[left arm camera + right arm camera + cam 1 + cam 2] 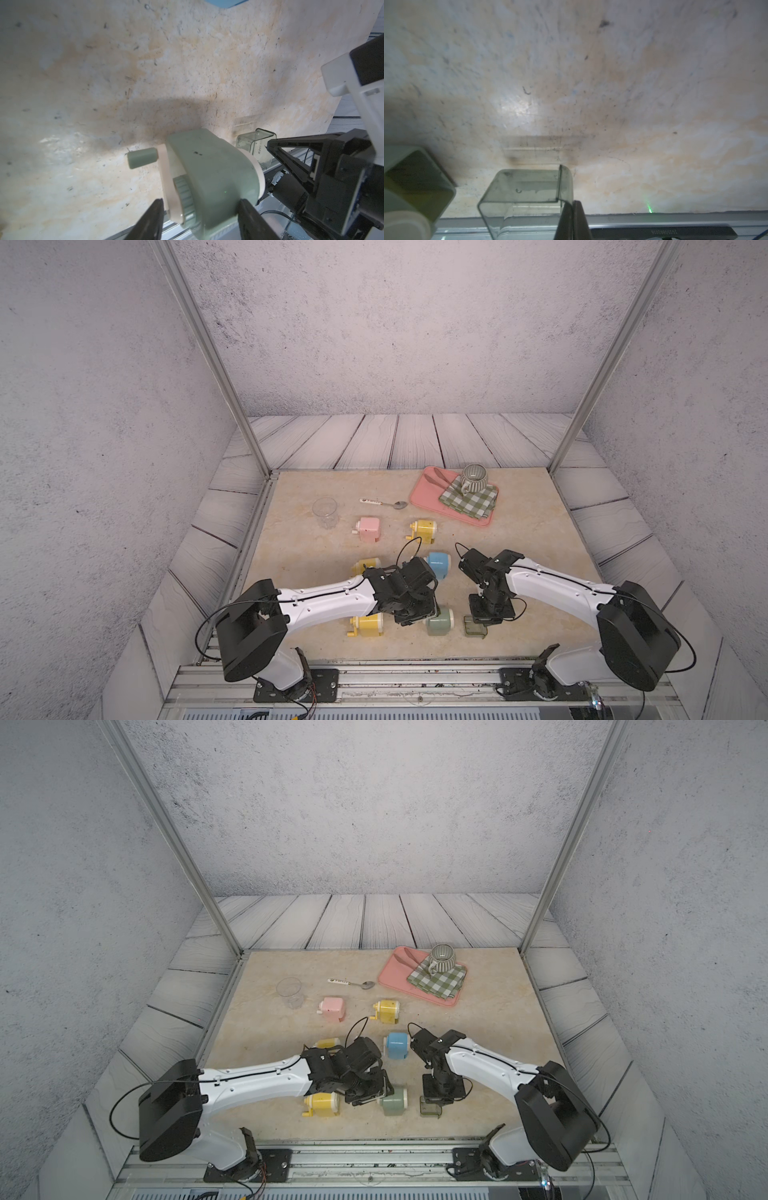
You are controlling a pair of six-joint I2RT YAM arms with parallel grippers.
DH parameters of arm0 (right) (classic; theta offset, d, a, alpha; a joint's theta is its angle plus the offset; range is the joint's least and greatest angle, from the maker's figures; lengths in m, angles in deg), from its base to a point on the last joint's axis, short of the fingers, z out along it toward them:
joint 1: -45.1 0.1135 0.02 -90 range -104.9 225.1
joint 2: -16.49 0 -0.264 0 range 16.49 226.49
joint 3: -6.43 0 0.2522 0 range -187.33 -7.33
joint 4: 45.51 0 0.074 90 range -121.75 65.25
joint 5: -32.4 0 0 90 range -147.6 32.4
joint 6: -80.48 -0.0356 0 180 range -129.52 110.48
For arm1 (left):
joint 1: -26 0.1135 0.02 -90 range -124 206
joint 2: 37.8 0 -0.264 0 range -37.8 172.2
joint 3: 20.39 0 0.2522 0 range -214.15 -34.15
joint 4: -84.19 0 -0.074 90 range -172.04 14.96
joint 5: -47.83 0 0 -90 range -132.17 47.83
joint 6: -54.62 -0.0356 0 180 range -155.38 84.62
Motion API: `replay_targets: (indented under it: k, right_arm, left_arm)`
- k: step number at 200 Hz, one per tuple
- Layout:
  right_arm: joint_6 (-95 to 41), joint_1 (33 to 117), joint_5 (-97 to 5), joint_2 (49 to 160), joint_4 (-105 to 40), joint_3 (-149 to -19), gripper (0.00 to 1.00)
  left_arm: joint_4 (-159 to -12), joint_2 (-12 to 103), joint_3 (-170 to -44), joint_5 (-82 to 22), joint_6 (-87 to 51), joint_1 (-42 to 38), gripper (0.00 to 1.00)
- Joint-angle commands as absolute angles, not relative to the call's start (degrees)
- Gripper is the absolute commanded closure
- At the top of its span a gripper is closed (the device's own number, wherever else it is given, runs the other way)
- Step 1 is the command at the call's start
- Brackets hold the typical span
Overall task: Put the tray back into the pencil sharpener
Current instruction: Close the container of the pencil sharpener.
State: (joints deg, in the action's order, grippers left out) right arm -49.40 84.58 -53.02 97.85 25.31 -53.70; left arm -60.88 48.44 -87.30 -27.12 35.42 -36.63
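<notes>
Black right gripper [571,209]: pressed together, pinching one side wall of the tray [521,187].
Tray: a clear box with a greenish tint. It is outside the green sharpener [415,187], just beside it and not touching. In both top views it sits near the front edge of the table [332,489].
Left gripper [200,204]: its fingers [150,220] are spread, one on each side of the green sharpener. I cannot tell whether they press on it.
Green sharpener: on the table between the two grippers. Its crank [143,158] is on the side away from the tray, and its empty slot faces the tray in the right wrist view.
Close by: a yellow sharpener [368,624] lies beside the left wrist, and a blue sharpener [438,564] is a little farther back.
Mid table: another yellow sharpener [424,529], a pink sharpener [368,529], a clear cup [325,510] and a spoon [382,502].
Far right corner: a pink platter [424,493] carries a checked cloth [469,502] and a striped mug [473,477].
</notes>
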Motion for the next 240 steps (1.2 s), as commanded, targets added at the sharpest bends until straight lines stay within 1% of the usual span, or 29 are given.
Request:
replay_targets:
  k: [1,53,118,240]
  right_arm:
    - [-50.7,85.7,-53.1,98.9,25.8,-54.3,1.0]
    - [-52.1,88.0,-53.6,101.1,25.5,-55.5,1.0]
    - [-51.8,88.3,-53.6,104.2,26.3,-59.2,1.0]
    - [-52.9,90.8,-52.1,107.3,25.8,-60.5,1.0]
  left_arm:
    - [-56.6,47.8,-85.1,-27.4,35.3,-36.8,0.4]
    - [-57.0,47.5,-84.4,-27.1,35.1,-36.6,0.4]
    - [-57.4,47.7,-84.0,-26.6,34.7,-36.3,0.4]
    - [-57.6,47.8,-82.2,-26.1,34.1,-36.1,0.42]
